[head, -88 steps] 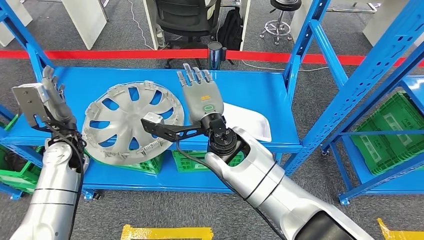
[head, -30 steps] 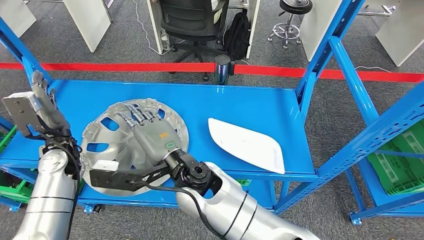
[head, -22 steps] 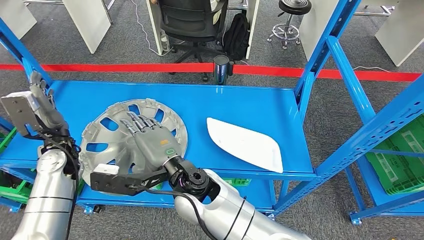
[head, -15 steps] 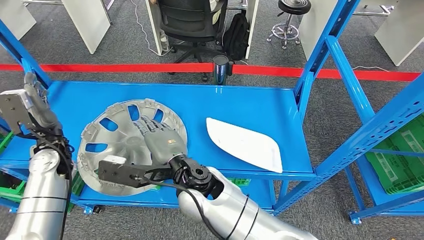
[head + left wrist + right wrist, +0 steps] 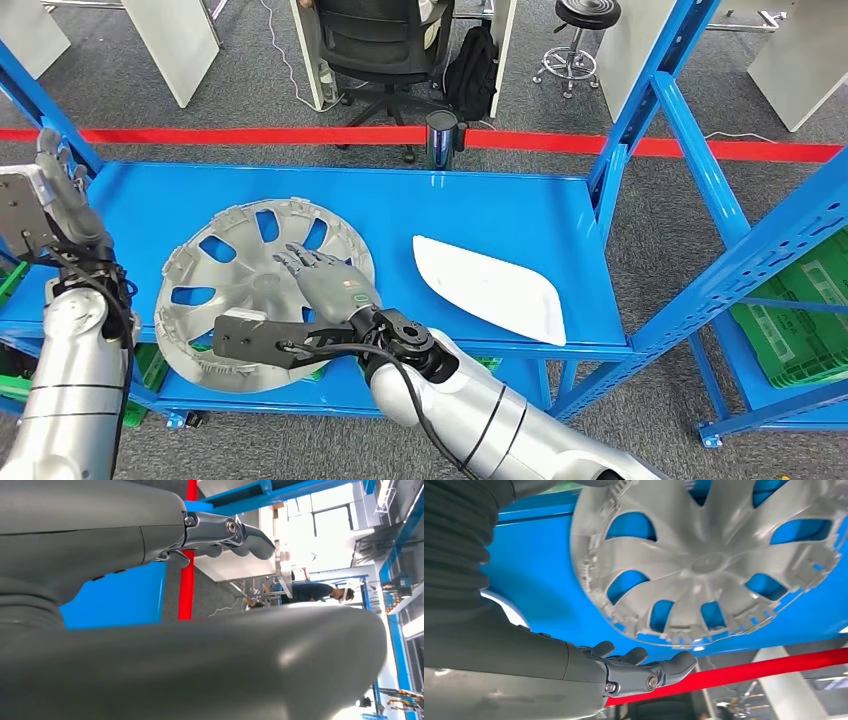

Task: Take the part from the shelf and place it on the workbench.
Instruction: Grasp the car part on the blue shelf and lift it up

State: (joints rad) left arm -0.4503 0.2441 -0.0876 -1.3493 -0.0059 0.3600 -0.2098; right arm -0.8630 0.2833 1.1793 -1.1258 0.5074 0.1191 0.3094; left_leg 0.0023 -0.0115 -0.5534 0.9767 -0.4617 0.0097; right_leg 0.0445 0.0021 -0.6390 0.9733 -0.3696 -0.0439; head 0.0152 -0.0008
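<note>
You're at the reach: the silver hubcap [image 5: 262,290] lies flat on the blue shelf [image 5: 480,205], ungrasped. Your right hand [image 5: 328,282] hovers over it, fingers apart; left hand [image 5: 62,193] raised, empty. Next, close on its rim.

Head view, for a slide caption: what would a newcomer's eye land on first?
Probably the silver hubcap lying on the blue shelf toward its front left, with the right robot hand spread over its right side. Beside it to the right lies a white panel, and the left robot hand is raised at the shelf's left end.
</note>
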